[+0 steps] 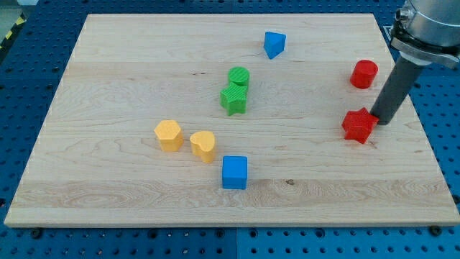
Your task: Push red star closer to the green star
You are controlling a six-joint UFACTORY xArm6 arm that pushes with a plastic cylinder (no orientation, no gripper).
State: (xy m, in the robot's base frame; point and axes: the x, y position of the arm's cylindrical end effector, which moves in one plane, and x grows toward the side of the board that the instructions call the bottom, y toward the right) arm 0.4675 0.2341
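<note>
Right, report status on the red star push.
My tip at red star's right edge, apparently touching. Green star far to view's left, beside green cylinder. Path between clear.

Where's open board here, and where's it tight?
Open: the view's left, beyond the yellow blocks; the bottom strip under the blue cube; the middle between green star and red star. Tight: my tip against the red star.

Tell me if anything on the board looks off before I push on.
Nothing stands out. All blocks sit flat on the board. My tip is at the red star, on the view's right side, with the green star well to the left.
</note>
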